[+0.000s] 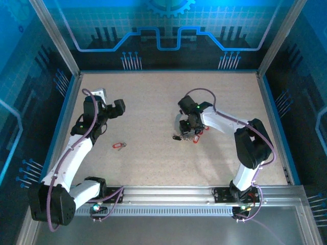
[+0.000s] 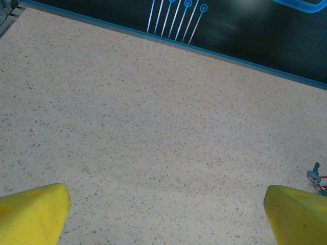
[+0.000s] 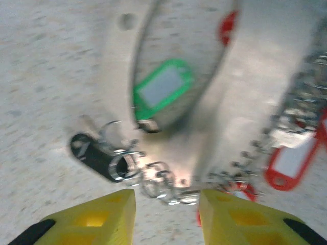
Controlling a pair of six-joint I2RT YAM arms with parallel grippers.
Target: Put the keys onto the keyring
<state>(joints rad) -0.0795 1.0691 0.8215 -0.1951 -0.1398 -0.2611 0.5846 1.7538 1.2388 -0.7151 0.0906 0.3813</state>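
A loose key with a red tag (image 1: 119, 145) lies on the table between the arms. My left gripper (image 1: 118, 107) hovers up-left of it, open, with bare table between its yellow fingers (image 2: 36, 212); a bit of key and red tag (image 2: 317, 177) peeks in at the right edge. My right gripper (image 1: 190, 133) is low over the keyring cluster. Its jaws are closing (image 3: 167, 204), with the silver chain and rings (image 3: 168, 184) just ahead of the gap. The blurred pale band loop (image 3: 214, 102) curves above, with a red-tagged key (image 3: 294, 161) at the right.
A green tag (image 3: 162, 87) lies inside the band loop and a black fob (image 3: 94, 155) hangs on the rings at the left, also visible from above (image 1: 177, 137). Blue walls (image 1: 163, 35) and an aluminium frame enclose the speckled table (image 1: 153, 102).
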